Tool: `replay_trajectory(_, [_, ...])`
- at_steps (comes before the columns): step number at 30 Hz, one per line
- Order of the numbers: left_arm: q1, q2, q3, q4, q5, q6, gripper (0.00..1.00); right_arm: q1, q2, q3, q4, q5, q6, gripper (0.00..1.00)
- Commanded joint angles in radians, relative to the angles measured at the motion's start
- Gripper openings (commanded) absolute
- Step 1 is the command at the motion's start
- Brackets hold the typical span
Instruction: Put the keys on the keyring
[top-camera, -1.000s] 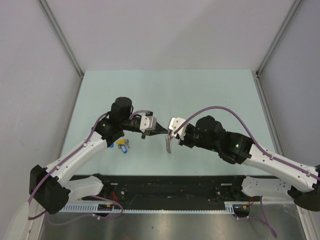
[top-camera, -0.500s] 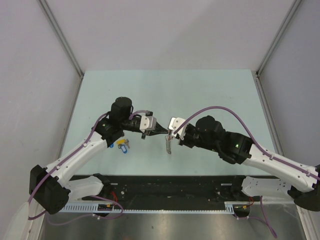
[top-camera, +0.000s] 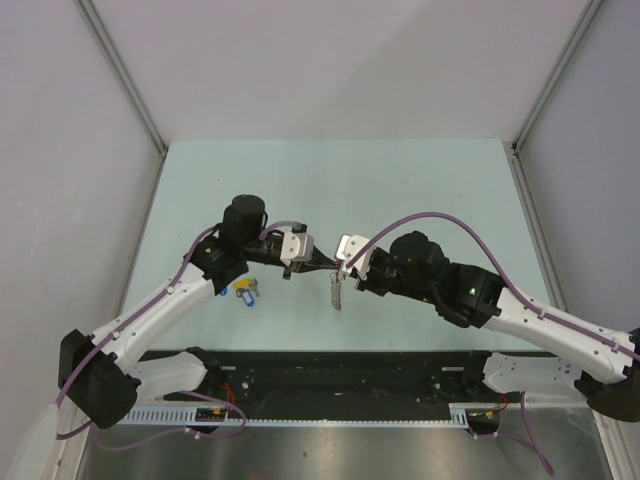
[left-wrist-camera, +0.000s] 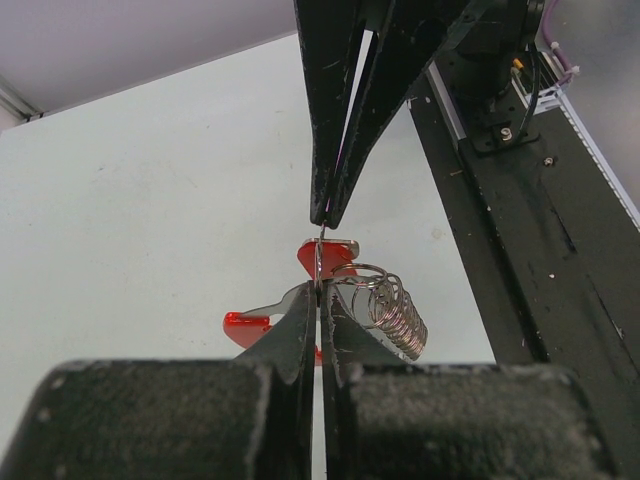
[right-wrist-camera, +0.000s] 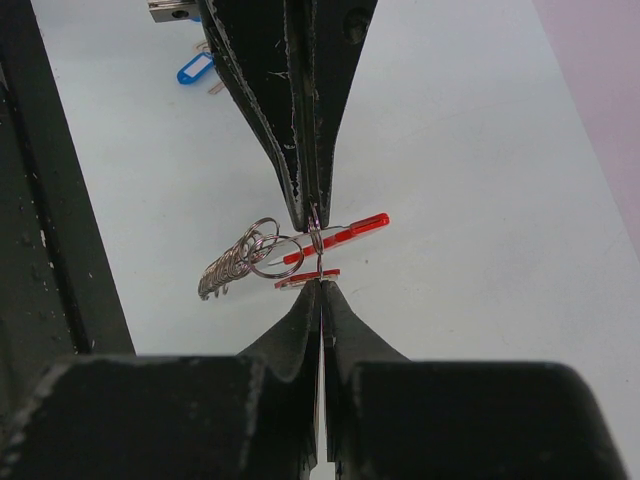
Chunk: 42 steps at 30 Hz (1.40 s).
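Above the table's middle, my left gripper (top-camera: 333, 265) and right gripper (top-camera: 343, 270) meet tip to tip. Both are shut on the thin wire ring of the keyring (top-camera: 337, 292), whose grey chain of rings hangs below them. In the left wrist view my left gripper (left-wrist-camera: 320, 287) pinches the wire, with the chain (left-wrist-camera: 398, 312) and red pieces (left-wrist-camera: 333, 254) just beyond. From the right wrist, my right gripper (right-wrist-camera: 322, 283) grips the same wire below a red-headed key (right-wrist-camera: 352, 230) threaded on it. Blue and yellow keys (top-camera: 245, 292) lie on the table under the left arm.
The black rail (top-camera: 340, 375) with both arm bases runs along the near table edge. Grey walls (top-camera: 90, 120) close in the pale green table (top-camera: 400, 190) on three sides. The blue key (right-wrist-camera: 195, 68) shows far off in the right wrist view.
The hanging chain has swung from a slight curve to nearly straight down. Both arms and grippers have stayed where they were, still shut.
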Motion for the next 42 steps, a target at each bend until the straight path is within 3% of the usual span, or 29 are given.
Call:
replay_trajectory(1, [-0.024, 0.002, 0.021, -0.007, 0.034, 0.01, 0.0, 0.011, 0.008, 0.044, 0.096, -0.025, 0.007, 0.0])
replay_trajectory(18, [-0.048, 0.008, 0.029, -0.024, 0.04, 0.026, 0.0, 0.008, 0.01, 0.044, 0.132, -0.08, 0.028, 0.0])
replay_trajectory(32, [-0.05, -0.008, -0.019, 0.128, -0.016, -0.141, 0.0, 0.011, -0.005, 0.044, 0.089, -0.066, 0.011, 0.0])
replay_trajectory(42, [-0.05, -0.015, -0.042, 0.197, -0.016, -0.23, 0.0, 0.008, -0.045, 0.005, 0.073, 0.03, -0.002, 0.0])
